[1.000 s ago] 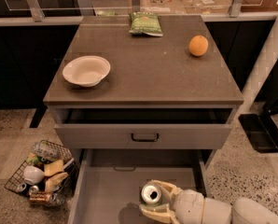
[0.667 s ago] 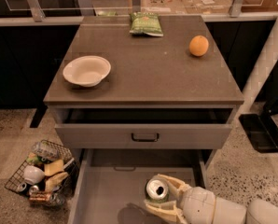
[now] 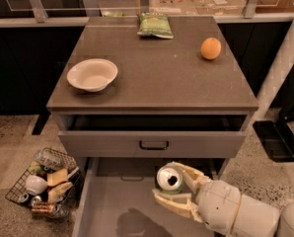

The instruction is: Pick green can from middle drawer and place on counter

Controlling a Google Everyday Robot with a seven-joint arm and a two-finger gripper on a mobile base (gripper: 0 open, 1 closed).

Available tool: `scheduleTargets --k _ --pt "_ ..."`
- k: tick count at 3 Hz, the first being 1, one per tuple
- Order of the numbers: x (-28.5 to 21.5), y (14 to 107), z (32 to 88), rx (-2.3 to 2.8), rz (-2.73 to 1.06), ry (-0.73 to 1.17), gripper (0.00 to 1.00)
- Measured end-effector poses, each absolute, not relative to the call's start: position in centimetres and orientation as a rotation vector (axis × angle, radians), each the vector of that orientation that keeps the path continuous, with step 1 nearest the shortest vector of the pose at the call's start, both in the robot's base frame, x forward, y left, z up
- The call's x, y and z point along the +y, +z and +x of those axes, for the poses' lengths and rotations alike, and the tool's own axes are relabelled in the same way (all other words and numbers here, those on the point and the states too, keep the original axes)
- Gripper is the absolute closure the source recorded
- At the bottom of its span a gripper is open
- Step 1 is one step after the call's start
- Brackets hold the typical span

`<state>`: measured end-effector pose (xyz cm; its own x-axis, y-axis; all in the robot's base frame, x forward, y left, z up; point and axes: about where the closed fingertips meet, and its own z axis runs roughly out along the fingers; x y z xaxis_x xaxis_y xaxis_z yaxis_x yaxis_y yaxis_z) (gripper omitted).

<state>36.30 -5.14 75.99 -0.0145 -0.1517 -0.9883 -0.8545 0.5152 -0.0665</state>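
The green can, with a shiny silver top and an open mouth hole, sits between the cream fingers of my gripper. The gripper is shut on it and holds it above the grey floor of the open middle drawer, just in front of the upper drawer's front. The can's shadow lies on the drawer floor to the lower left. The dark grey-brown counter is above and behind, higher than the can.
On the counter stand a white bowl at the left, an orange at the right and a green chip bag at the back. The upper drawer is slightly open. A wire basket of clutter sits on the floor at the left.
The gripper has lifted the can up from the drawer floor and moved it slightly right and back; the can now hangs higher, close to the upper drawer front.
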Motion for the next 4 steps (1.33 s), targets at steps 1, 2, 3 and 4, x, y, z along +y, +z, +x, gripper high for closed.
scheduleTargets --k 1,2,3,4 --pt "-4.2 80.6 38.3 1.508 -0.908 0.635 1.00" --pt "-4.2 80.6 38.3 1.508 -0.908 0.635 1.00" --pt "-4.1 80.9 39.1 1.502 -0.866 0.634 1.00" --pt "-5.2 82.4 41.6 1.510 -0.814 0.617 1.00"
